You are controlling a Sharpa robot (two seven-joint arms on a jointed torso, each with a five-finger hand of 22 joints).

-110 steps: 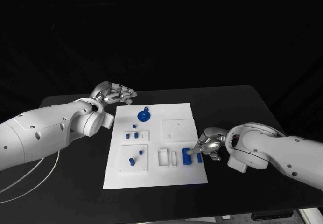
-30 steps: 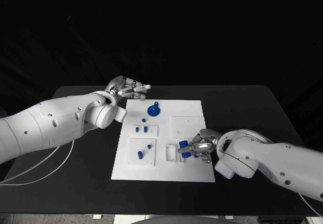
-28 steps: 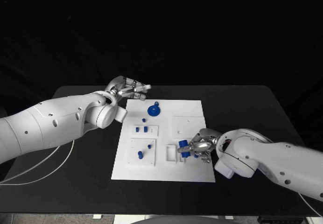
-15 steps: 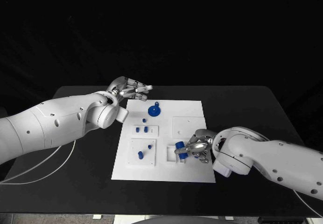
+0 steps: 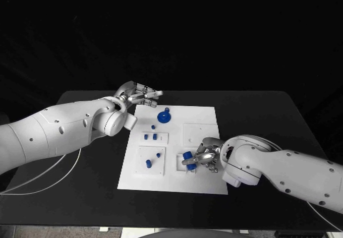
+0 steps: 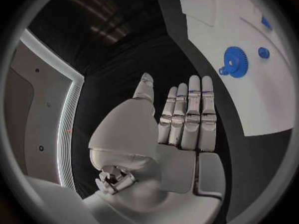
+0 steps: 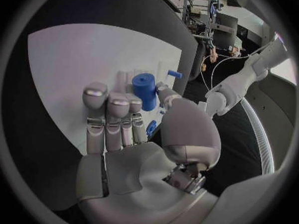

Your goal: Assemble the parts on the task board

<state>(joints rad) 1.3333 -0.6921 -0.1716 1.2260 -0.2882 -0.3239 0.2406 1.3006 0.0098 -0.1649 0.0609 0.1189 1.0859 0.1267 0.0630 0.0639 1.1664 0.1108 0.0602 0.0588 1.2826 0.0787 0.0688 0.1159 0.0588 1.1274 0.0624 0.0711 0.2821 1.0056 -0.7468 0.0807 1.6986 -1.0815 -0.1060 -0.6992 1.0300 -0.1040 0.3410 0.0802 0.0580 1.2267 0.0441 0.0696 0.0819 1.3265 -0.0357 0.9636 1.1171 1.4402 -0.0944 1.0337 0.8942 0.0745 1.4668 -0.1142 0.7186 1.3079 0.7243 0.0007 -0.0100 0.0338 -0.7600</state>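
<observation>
Nearest the robot, the right hand [image 5: 202,155] is working over the near right part of the task board [image 5: 207,184], pinching a blue cylinder [image 5: 189,158] between thumb and fingers above the slotted white fixture [image 5: 180,162]. In the right wrist view the same cylinder [image 7: 145,90] is held between the thumb and fingertips [image 7: 94,91], with a smaller blue part [image 7: 151,128] sitting close under the palm; whether that one is touching the hand cannot be told.

Judgement: the cylinder is looking like a small, rigid, light plastic piece with a smooth wall, so it is likely slipping or tilting under a loose pinch. Hold is best taken on the curved side, near mid-length, leaving the lower end free for seating.

Further out, small blue pegs [image 5: 148,137] are standing in the left-hand fixtures, and a blue gear [image 5: 163,117] is lying flat near the far edge.

Farthest, the left hand [image 5: 140,94] is hovering off the board's far left corner, fingers extended and together, holding nothing.
</observation>
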